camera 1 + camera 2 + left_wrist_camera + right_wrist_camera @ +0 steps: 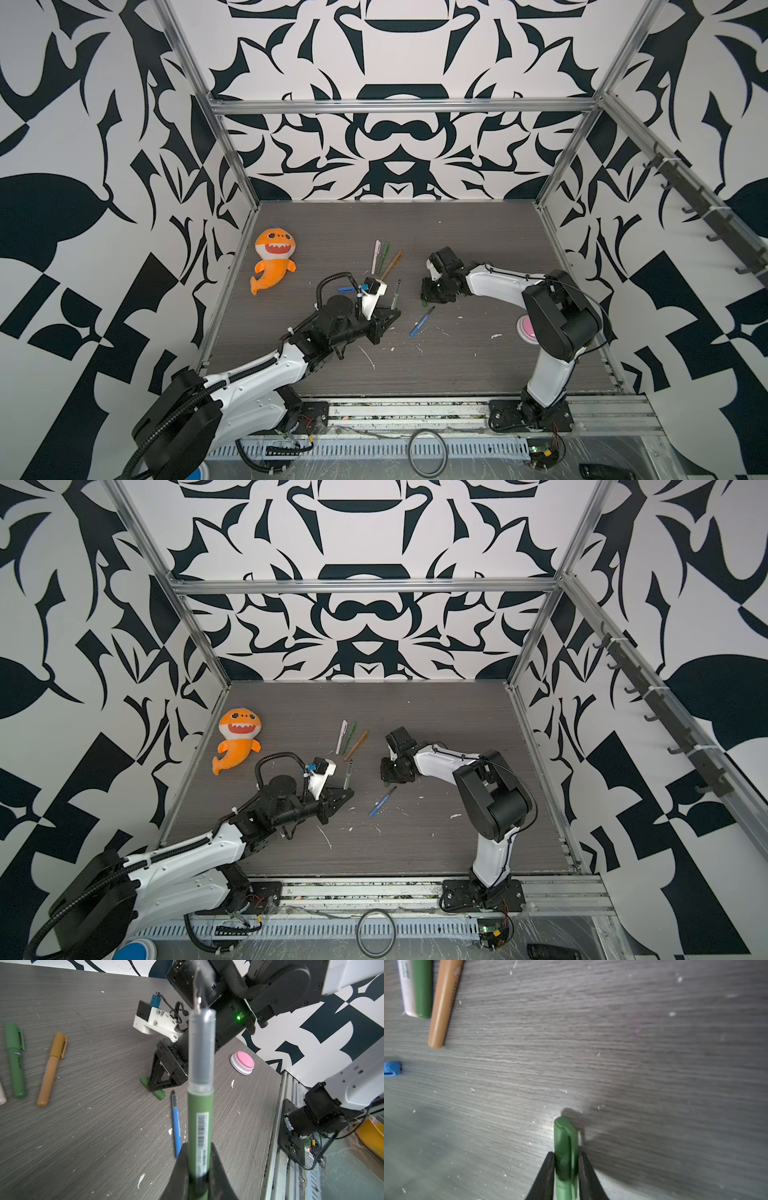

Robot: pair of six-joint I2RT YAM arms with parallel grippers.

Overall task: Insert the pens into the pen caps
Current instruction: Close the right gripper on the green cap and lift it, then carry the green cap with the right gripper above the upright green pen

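Observation:
My left gripper (199,1146) is shut on an uncapped green pen (200,1076), whose dark tip points up and toward the back; both top views show this pen (395,293) (347,773) raised near the table's middle. The right gripper (566,1154) is part open around a green pen cap (564,1136) lying on the table, also seen under its fingers (159,1094). An uncapped blue pen (422,322) (176,1126) lies between the arms. A blue cap (345,289) (392,1068) lies behind the left wrist. Capped white-pink (376,255), green (15,1059) and orange-brown (52,1070) pens lie side by side farther back.
An orange shark plush (272,264) lies at the back left. A pink-topped white button (243,1062) sits near the right arm's base. White scuff marks dot the grey wood-grain table (457,365), which has metal rails along its edges.

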